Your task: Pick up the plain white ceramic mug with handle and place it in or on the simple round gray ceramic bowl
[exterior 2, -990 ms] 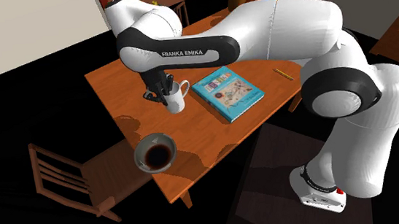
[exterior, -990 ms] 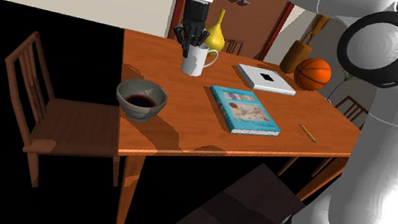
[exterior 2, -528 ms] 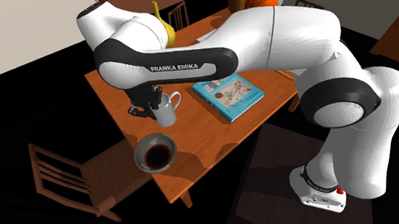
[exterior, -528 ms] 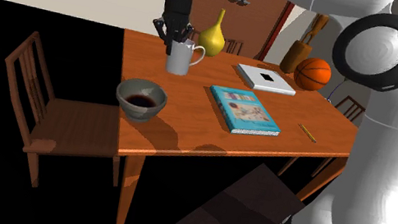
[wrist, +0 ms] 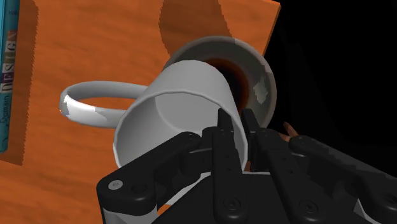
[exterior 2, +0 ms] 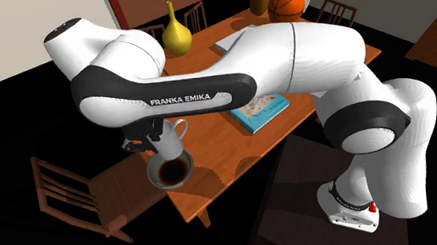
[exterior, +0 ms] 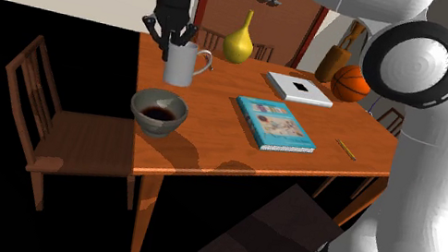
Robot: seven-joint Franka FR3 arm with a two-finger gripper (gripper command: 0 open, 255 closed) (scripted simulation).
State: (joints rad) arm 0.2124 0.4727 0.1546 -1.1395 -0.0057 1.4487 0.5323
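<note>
Above table, mug rim between jaws

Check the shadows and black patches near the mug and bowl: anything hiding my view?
Shoulder view: soft shadows on the table beside the bowl; mug evenly lit. Second exterior view: the arm covers much of the table. Wrist view: the mug hides part of the bowl; black area past the table edge.

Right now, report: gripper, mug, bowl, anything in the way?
Gripper shut on white mug rim, one finger inside. Mug upright, off the table, partly over gray bowl. Nothing between them.
</note>
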